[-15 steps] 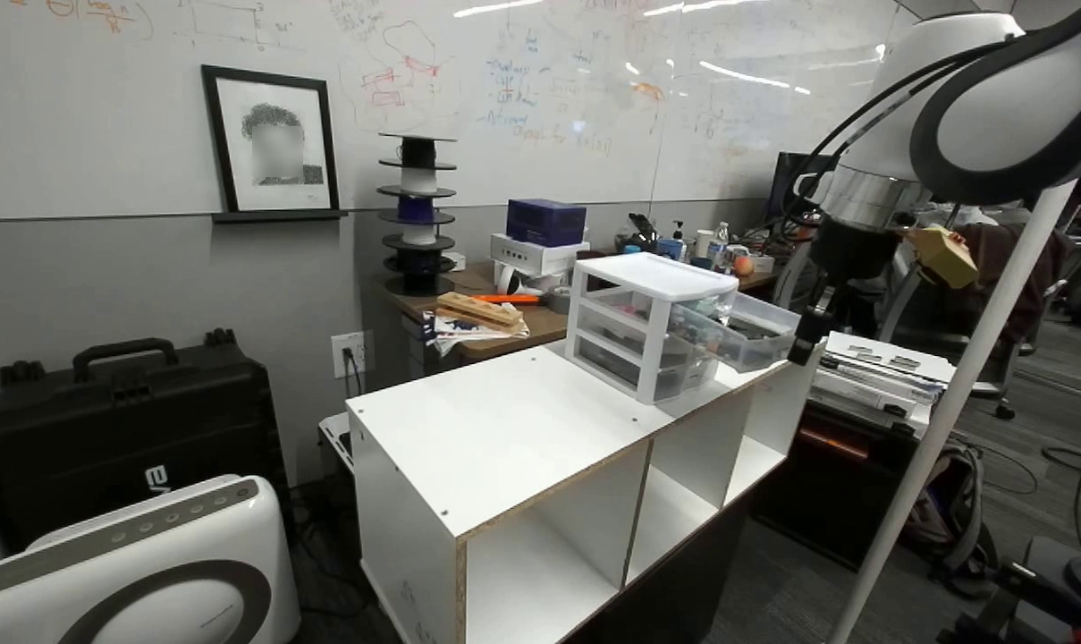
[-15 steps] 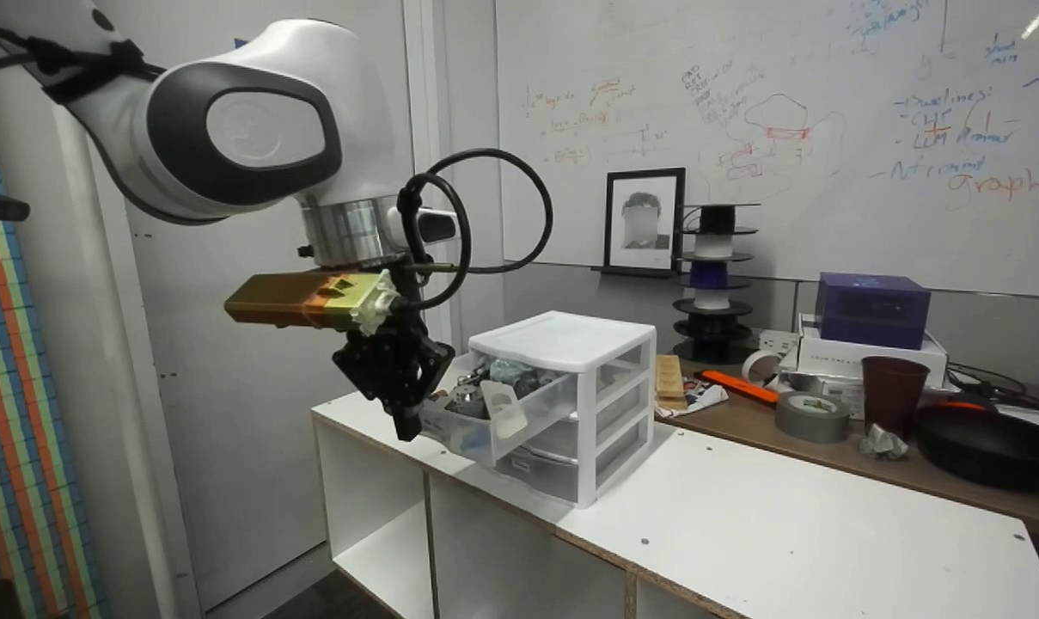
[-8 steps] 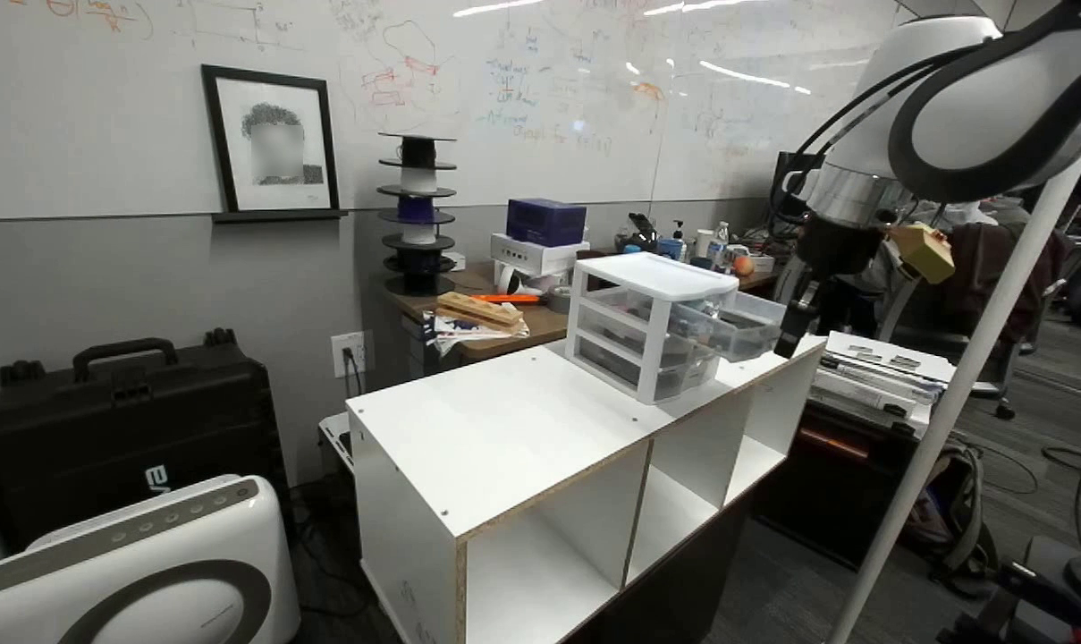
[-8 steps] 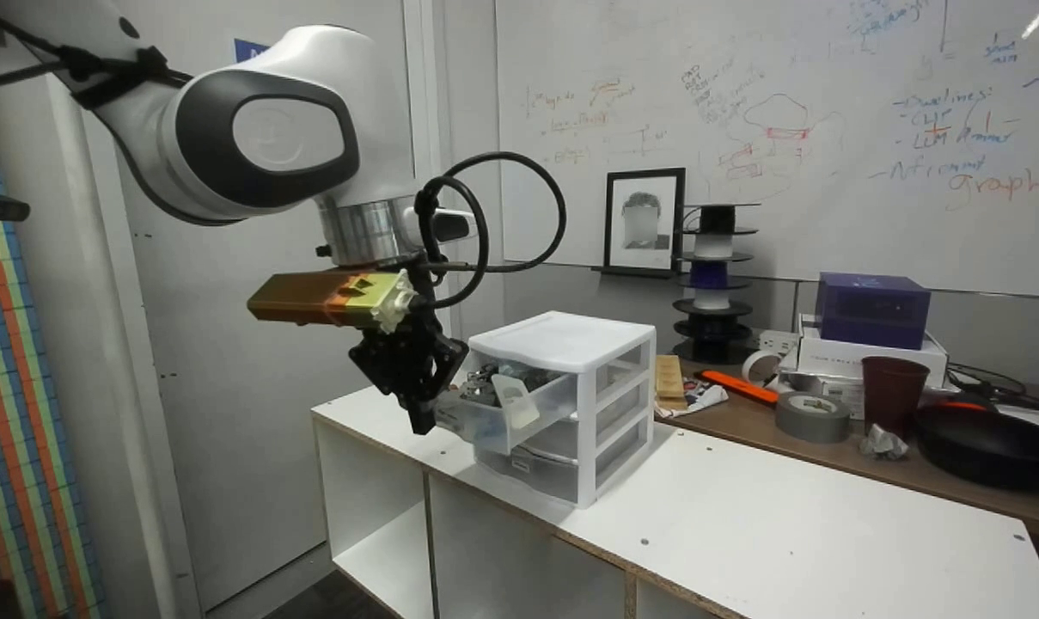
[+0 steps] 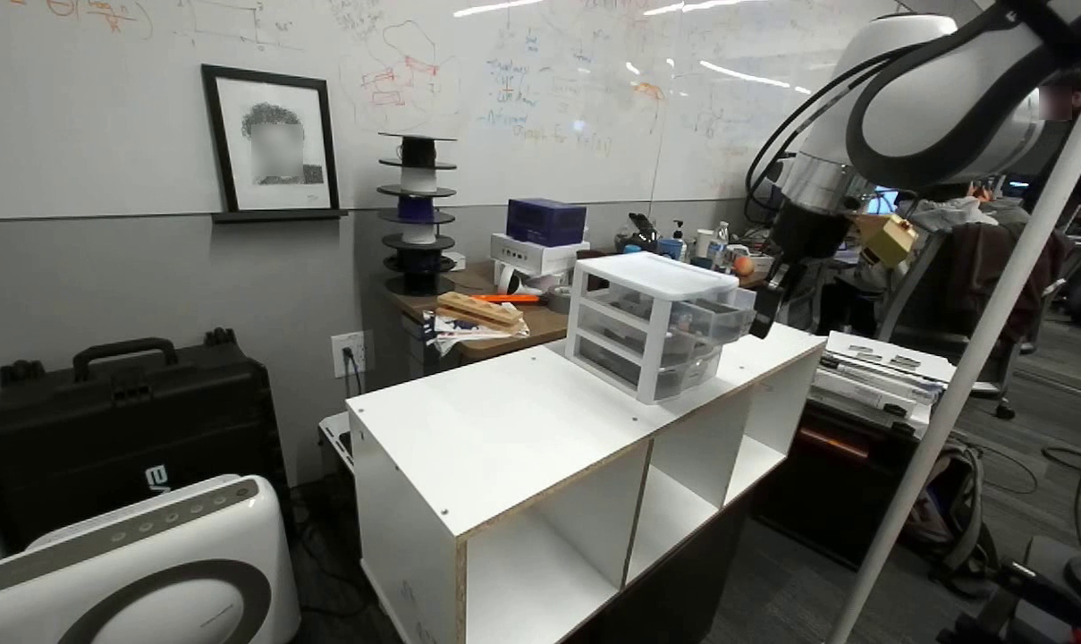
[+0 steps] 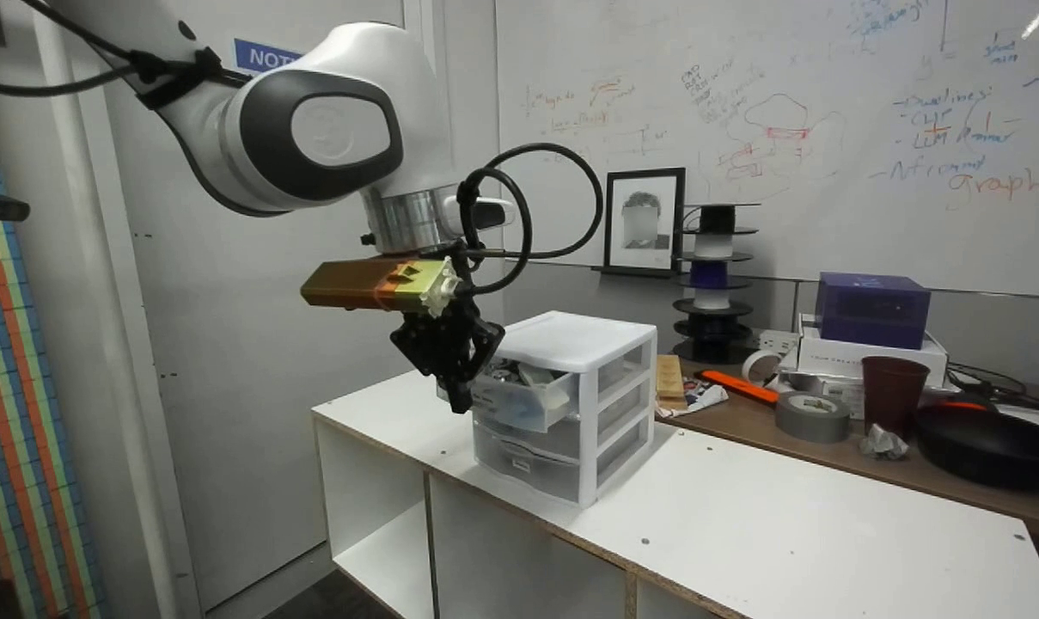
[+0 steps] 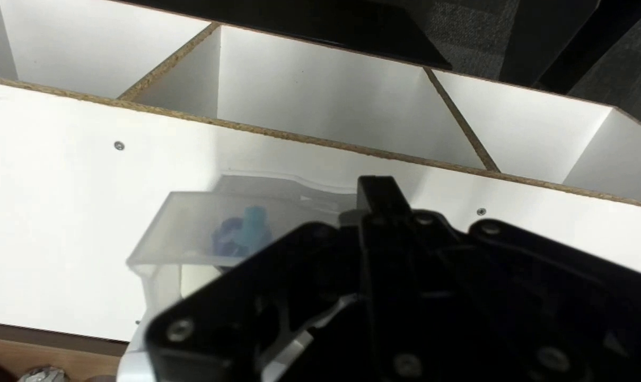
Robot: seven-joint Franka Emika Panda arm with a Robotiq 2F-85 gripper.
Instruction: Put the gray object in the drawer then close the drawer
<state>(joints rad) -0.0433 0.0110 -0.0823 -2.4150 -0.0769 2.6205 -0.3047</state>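
1. Claw clenched, jaws together, at front of drawer; contact unclear.
2. Said drawer partly out, top tier of white unit on surface.
3. Mixed contents visible inside; cannot tell which is gray object.

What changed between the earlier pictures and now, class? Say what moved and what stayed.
The claw moved toward the drawer unit as the top drawer slid inward; it remains partly open. Nothing was visibly grasped or released. The drawer unit and white shelf stayed put.

"NOT…" sign, prob. "graph" on whtbd
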